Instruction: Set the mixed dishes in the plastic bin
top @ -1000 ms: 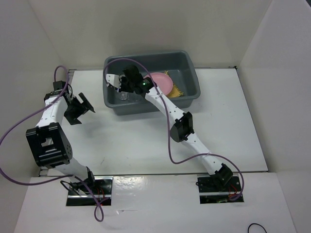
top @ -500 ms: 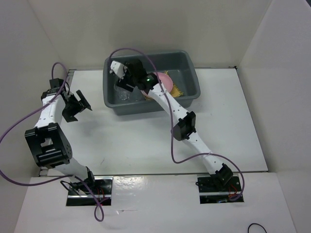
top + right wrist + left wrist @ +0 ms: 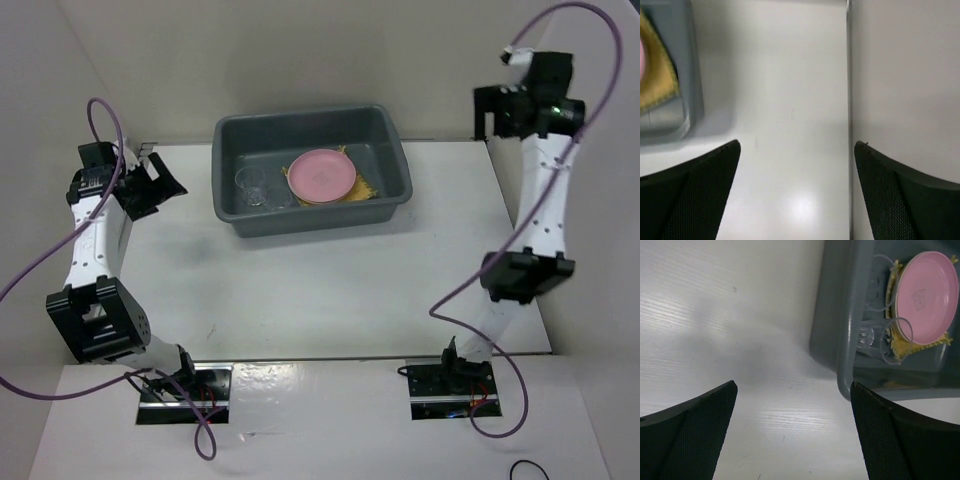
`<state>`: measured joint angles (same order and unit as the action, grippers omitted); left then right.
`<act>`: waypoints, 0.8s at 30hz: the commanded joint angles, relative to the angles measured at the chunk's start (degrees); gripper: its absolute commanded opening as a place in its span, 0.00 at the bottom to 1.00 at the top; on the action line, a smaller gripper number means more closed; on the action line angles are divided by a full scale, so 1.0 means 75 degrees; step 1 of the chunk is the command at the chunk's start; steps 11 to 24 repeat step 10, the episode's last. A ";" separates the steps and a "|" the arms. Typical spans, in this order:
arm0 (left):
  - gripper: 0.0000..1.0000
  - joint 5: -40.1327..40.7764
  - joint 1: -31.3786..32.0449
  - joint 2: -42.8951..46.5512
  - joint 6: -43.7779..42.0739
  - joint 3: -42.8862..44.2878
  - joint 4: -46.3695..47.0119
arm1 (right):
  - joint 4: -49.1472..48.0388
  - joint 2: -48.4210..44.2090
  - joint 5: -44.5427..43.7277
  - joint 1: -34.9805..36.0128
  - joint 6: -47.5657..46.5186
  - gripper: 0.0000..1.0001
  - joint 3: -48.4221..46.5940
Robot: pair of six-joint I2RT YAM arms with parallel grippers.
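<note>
The grey-blue plastic bin (image 3: 311, 222) stands at the back centre of the table. Inside it a pink plate (image 3: 321, 175) lies on a yellow mat (image 3: 364, 187), with clear cups (image 3: 252, 187) at its left end. My left gripper (image 3: 168, 180) hovers open and empty left of the bin. Its wrist view shows the bin's rim (image 3: 845, 340), the plate (image 3: 926, 297) and a cup (image 3: 885, 340) beyond the gripper (image 3: 793, 390). My right gripper (image 3: 487, 118) is raised high at the back right, open and empty. Below the right gripper (image 3: 797, 145) are bare table, the bin's corner (image 3: 690, 75) and the mat (image 3: 657, 75).
White enclosure walls (image 3: 590, 200) close the table at the left, back and right. The right wall (image 3: 905, 75) stands close beside my right gripper. Purple cables (image 3: 60, 240) loop off both arms.
My right arm pulled out of the bin and swung up to the back right corner, its jaws opening. The left arm rose a little.
</note>
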<state>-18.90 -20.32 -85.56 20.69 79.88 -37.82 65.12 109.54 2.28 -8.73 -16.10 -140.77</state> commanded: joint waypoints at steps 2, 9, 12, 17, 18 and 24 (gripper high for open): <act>1.00 -0.0844 -0.0022 0.0579 -0.0285 -0.0092 0.0485 | 0.0310 -0.2619 0.0914 -0.0627 -0.0091 0.99 0.4137; 1.00 -0.1345 -0.0162 0.0814 -0.0438 -0.0641 0.0098 | -0.1823 -0.5378 0.0762 -0.0805 -0.0081 0.99 0.8512; 1.00 -0.1731 -0.0162 0.0942 -0.0368 -0.0816 0.0237 | -0.2025 -0.5545 0.0483 -0.0805 0.0013 0.99 0.9095; 1.00 -0.1731 -0.0162 0.0942 -0.0368 -0.0816 0.0237 | -0.2025 -0.5545 0.0483 -0.0805 0.0013 0.99 0.9095; 1.00 -0.1731 -0.0162 0.0942 -0.0368 -0.0816 0.0237 | -0.2025 -0.5545 0.0483 -0.0805 0.0013 0.99 0.9095; 1.00 -0.1731 -0.0162 0.0942 -0.0368 -0.0816 0.0237 | -0.2025 -0.5545 0.0483 -0.0805 0.0013 0.99 0.9095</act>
